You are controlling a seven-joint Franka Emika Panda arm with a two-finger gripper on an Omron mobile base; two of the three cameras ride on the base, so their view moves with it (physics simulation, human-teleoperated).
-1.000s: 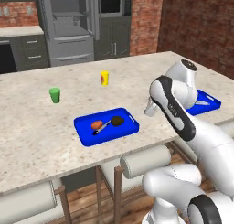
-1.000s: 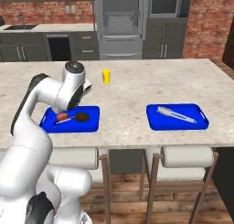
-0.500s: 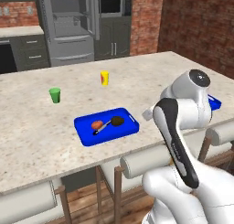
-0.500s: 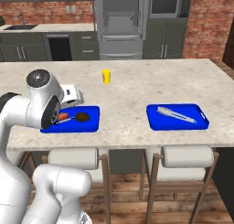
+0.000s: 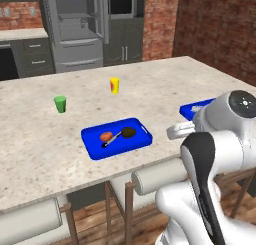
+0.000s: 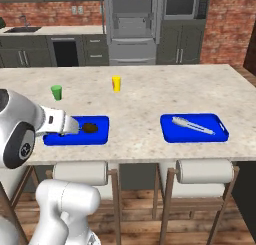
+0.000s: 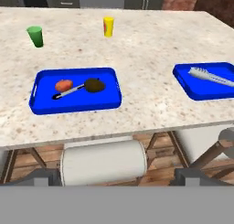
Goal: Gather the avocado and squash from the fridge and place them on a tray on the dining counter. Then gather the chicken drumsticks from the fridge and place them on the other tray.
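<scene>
Ahead of the hand, the dining counter (image 7: 137,109) carries the tray (image 7: 45,104) to its left, holding the squash (image 7: 63,85) and avocado (image 7: 94,85) side by side. The other tray (image 7: 189,93) lies right. Two cups (image 7: 35,36) stand beyond.

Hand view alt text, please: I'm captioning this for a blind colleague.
A beige speckled dining counter holds a blue tray carrying an orange-red squash, a dark avocado and a slim utensil. To the right, another blue tray holds silver tongs; behind stand a green cup and a yellow cup.
</scene>
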